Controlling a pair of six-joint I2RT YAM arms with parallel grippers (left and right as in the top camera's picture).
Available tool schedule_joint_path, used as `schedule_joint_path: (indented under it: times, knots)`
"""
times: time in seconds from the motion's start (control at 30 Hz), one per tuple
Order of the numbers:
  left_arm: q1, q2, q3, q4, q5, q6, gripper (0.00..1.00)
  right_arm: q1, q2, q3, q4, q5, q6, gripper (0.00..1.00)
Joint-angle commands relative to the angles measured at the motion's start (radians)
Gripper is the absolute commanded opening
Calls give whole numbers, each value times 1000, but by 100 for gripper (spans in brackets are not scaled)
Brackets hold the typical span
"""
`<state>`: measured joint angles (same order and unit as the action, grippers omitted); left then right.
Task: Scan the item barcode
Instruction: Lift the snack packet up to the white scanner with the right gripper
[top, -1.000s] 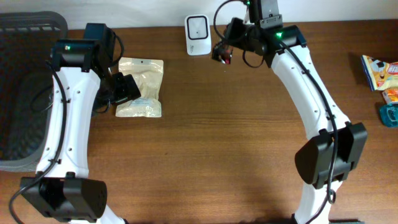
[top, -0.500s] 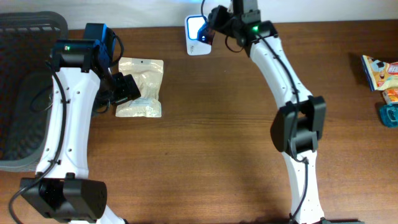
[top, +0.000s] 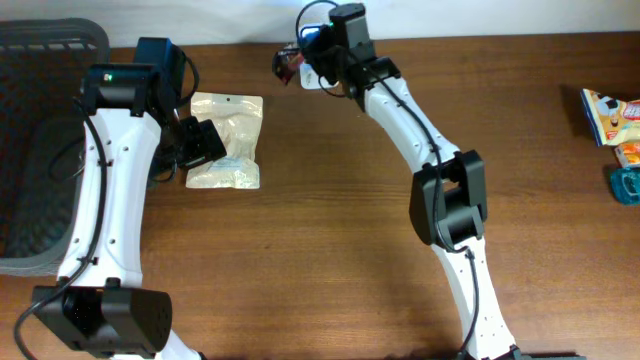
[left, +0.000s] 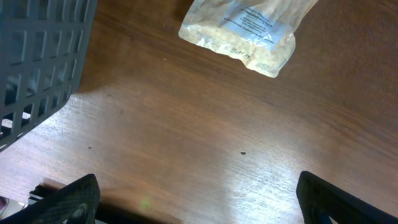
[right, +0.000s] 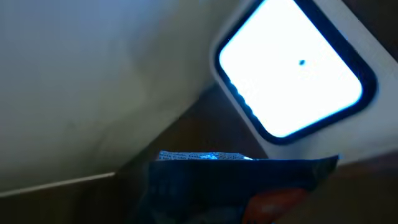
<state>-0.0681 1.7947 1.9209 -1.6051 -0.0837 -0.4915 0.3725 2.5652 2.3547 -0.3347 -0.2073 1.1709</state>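
The item is a small dark blue packet (right: 236, 186) with a red patch, and my right gripper (top: 297, 62) is shut on it. From overhead the packet (top: 288, 63) hangs just left of the white barcode scanner (top: 318, 72) at the table's far edge, which the arm partly covers. In the right wrist view the scanner's window (right: 289, 68) glows bright, up and to the right of the packet's top edge. Over bare wood, my left gripper (left: 205, 208) stands open with its fingers (left: 68, 202) wide apart. It hovers beside a beige pouch (left: 242, 31).
The beige pouch (top: 228, 140) lies left of centre, next to my left gripper (top: 200, 142). A dark mesh basket (top: 30, 150) fills the left edge. Colourful snack packs (top: 610, 112) and a teal item (top: 626, 185) lie at the far right edge.
My right arm has swung left along the back edge, carrying the packet from right of the scanner, across its face, to its left side. The left arm has not moved.
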Motion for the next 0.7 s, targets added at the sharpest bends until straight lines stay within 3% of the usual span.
schedule_joint_path:
  times: [0.0, 0.2, 0.47, 0.67]
  knots:
    - [-1, -28, -3, -1, -11, -9, 99, -7, 5, 26, -26, 108, 49, 4]
    - [-1, -28, -3, -1, -11, -10, 99, -7, 5, 26, -110, 204, 50, 4]
    - [-1, -28, -3, -1, -11, -9, 99, -9, 5, 31, -92, 204, 49, 4]
    - [-1, -28, -3, -1, -11, -10, 99, -61, -50, 106, -143, 186, -42, 4]
